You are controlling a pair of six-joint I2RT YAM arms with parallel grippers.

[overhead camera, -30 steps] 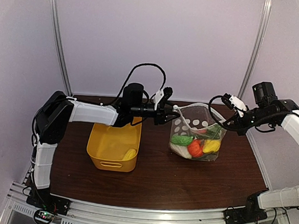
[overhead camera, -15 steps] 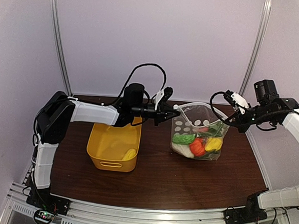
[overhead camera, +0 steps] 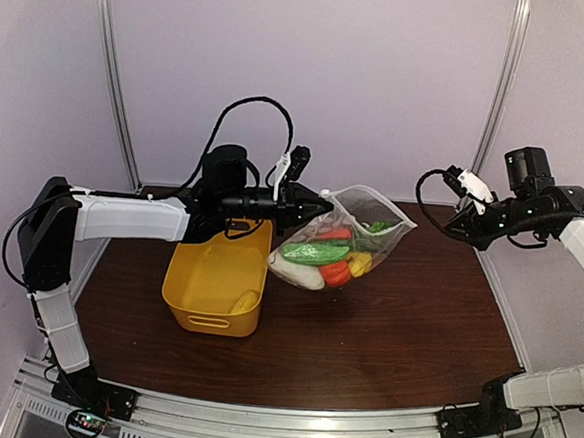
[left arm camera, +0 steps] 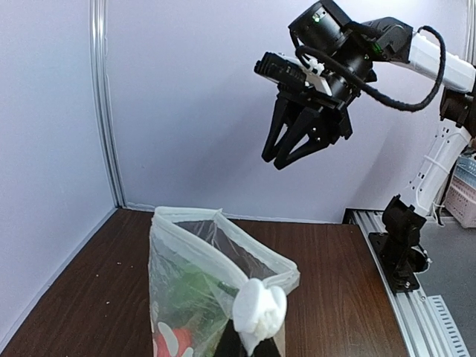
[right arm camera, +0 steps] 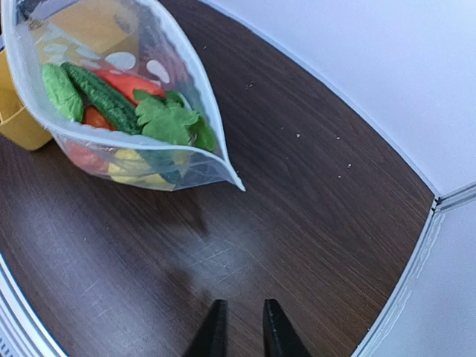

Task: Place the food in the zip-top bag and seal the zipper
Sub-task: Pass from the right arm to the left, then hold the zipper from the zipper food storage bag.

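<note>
Our left gripper (overhead camera: 311,206) pinches a mouth corner of the zip-top bag (overhead camera: 370,216), which hangs over the tabletop's middle with the food (overhead camera: 316,252) inside. Our right gripper (right arm camera: 241,332), slightly parted, holds nothing near the right edge.

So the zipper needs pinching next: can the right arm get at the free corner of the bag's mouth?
Probably yes. The right gripper hangs open, apart from the zip-top bag, with nothing between its fingers and the mouth's free corner. The left gripper holds the other corner aloft.
</note>
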